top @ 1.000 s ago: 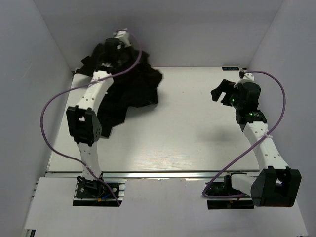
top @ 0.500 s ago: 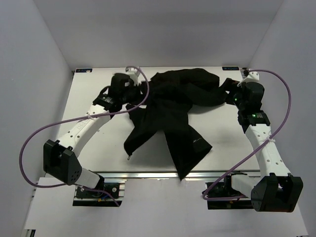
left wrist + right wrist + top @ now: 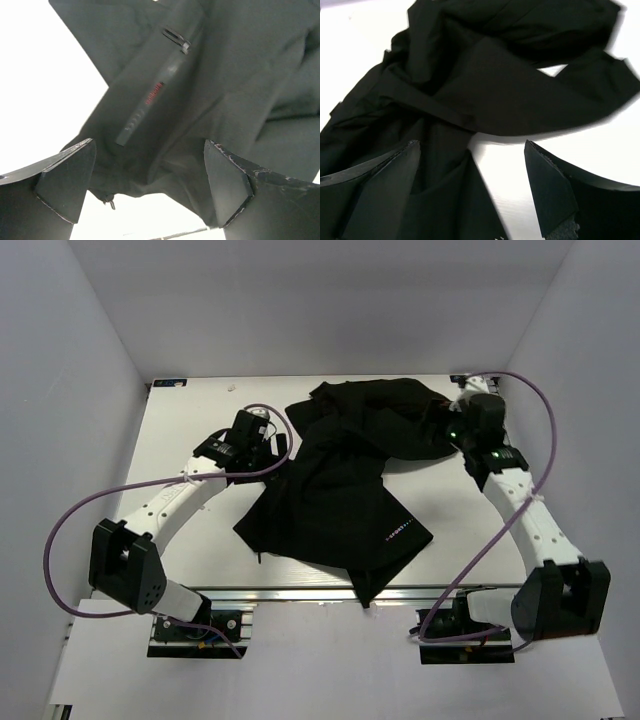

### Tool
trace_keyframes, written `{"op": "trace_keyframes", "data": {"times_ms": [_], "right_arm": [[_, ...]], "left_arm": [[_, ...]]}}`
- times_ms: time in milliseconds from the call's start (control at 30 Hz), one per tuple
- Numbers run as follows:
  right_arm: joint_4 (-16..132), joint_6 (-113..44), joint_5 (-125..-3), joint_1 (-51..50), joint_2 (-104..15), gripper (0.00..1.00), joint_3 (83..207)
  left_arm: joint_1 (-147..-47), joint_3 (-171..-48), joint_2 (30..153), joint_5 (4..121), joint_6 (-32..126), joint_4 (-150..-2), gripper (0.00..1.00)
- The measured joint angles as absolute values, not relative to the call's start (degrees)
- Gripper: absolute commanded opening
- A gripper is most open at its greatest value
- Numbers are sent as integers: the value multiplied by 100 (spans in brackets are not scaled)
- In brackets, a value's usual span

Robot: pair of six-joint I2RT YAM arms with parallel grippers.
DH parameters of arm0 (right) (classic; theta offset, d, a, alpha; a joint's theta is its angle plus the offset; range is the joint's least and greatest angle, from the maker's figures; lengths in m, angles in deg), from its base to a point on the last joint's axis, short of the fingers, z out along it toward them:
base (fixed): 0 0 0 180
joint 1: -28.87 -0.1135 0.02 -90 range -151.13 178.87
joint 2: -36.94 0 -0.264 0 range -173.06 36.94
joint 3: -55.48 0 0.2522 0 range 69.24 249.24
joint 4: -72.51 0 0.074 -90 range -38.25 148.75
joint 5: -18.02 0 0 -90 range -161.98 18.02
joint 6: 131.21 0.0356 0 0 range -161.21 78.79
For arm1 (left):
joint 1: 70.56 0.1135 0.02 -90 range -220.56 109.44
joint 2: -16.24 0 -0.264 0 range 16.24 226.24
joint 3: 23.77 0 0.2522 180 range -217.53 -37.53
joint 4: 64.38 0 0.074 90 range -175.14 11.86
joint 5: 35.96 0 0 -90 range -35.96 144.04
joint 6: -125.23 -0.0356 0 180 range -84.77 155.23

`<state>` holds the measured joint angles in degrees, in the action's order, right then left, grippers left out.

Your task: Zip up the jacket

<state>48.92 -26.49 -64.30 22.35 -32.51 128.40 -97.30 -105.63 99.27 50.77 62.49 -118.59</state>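
Observation:
The black jacket [image 3: 350, 470] lies crumpled over the middle of the table, with a small coloured dotted mark [image 3: 397, 533] on the flap near the front edge. My left gripper [image 3: 275, 447] is at the jacket's left edge. In the left wrist view it [image 3: 150, 185] stands open over the jacket's fabric [image 3: 210, 90], holding nothing. A small metal pull [image 3: 109, 203] hangs at the hem between the fingers. My right gripper [image 3: 446, 426] is at the jacket's back right part. In the right wrist view it [image 3: 472, 187] is open, with the jacket's folds [image 3: 485, 90] and white table between the fingers.
The white table [image 3: 465, 540] is boxed in by walls on the left [image 3: 60, 390], back and right. A metal rail [image 3: 300, 592] runs along the front edge. Purple cables [image 3: 60, 530] loop off both arms.
The jacket went from a heap at the back left to a spread across the middle. My left gripper opened and let the fabric go. The right arm moved in only slightly at the jacket's right side.

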Motion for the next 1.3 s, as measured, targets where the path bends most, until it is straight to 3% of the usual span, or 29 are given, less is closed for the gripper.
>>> {"op": "trace_keyframes", "data": {"times_ms": [133, 467, 567, 633, 667, 700, 733, 1067, 1167, 1300], "right_arm": [[4617, -2642, -6893, 1444, -4219, 89, 13782], [3048, -1834, -8143, 475, -8608, 89, 19130], [2746, -1676, -8244, 456, -9638, 87, 20015], [2575, -1637, -8176, 458, -9992, 65, 20004], [2554, -1617, -8047, 456, -10123, 48, 19906], [2545, -1630, -7931, 454, -10212, 16, 19812], [2549, -1652, -7772, 447, -10269, 0, 19736], [3609, -2723, -6699, -377, -9760, 0, 20243], [3913, -2826, -6522, -735, -8606, 0, 19434], [4553, -2767, -6253, -451, -6029, 0, 17034]], "left_arm": [[-9640, -10607, 9837, 4778, 6424, -11964, 98], [-8475, -10497, 9146, 4544, 6735, -11918, 98], [-8455, -10475, 9089, 4537, 6761, -11887, 98], [-8453, -10451, 9092, 4548, 6763, -11876, 98], [-8453, -10432, 9092, 4550, 6763, -11872, 98], [-8453, -10416, 9092, 4552, 6763, -11861, 98], [-8449, -10390, 9092, 4552, 6765, -11839, 98], [-8377, -10357, 9070, 4415, 6851, -11854, 98], [-8351, -10360, 8947, 4281, 6918, -11927, 98], [-8337, -10360, 8694, 4174, 7036, -11994, 98]]}}
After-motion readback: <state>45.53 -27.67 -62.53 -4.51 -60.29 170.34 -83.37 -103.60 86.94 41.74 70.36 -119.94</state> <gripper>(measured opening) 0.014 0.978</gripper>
